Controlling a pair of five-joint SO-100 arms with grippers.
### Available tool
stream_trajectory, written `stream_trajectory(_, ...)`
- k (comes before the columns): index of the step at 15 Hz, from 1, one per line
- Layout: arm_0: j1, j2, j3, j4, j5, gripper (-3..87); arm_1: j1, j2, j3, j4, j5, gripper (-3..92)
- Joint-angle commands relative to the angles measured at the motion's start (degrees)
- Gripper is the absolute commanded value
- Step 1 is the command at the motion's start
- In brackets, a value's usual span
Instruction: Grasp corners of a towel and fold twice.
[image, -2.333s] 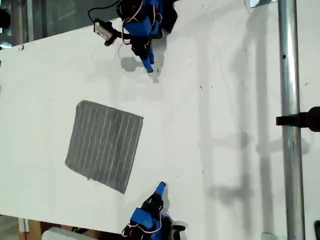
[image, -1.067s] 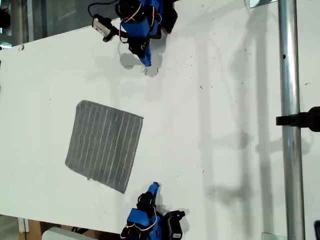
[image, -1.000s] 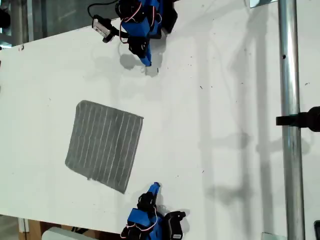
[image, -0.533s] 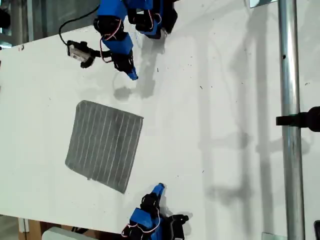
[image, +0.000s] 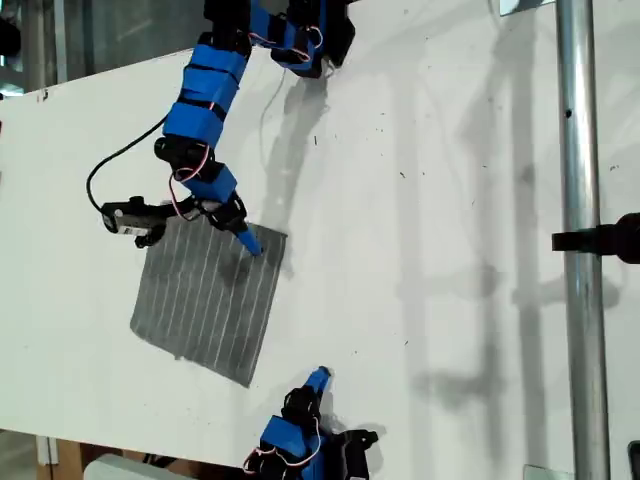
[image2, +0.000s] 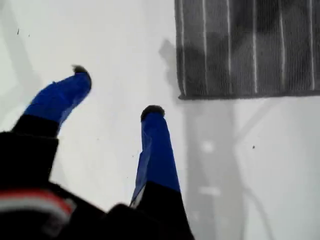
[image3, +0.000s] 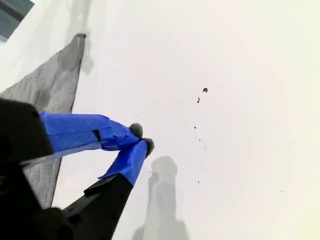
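Two grippers, one moved: my first gripper (image2: 116, 92) has swung out, fingers spread and empty, with a corner (image2: 182, 94) of the towel (image2: 250, 50) just ahead, so a grasp looks imminent. My second gripper (image3: 142, 138), fingers closed on nothing, waits beside the towel.

no readable text, labels or numbers

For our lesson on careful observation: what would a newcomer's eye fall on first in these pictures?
The grey striped towel lies flat on the white table, toward the exterior view's left. A blue arm stretches in from that view's top edge, with my first tool open near a towel corner. My second tool is shut over bare table near that view's bottom edge.
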Motion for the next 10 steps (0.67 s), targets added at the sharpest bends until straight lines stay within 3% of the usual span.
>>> stream_trajectory(1, 0.62, 0.26, 0.00, 0.18, -0.62, -1.5, 1.32, -2.81, -4.22, -1.58, -3.78, 36.9)
stream_trajectory(10, 1.05, 0.26, 0.00, 0.09, -2.37, -1.5, 8.88, -25.05, -5.36, -10.11, -11.51, 34.9)
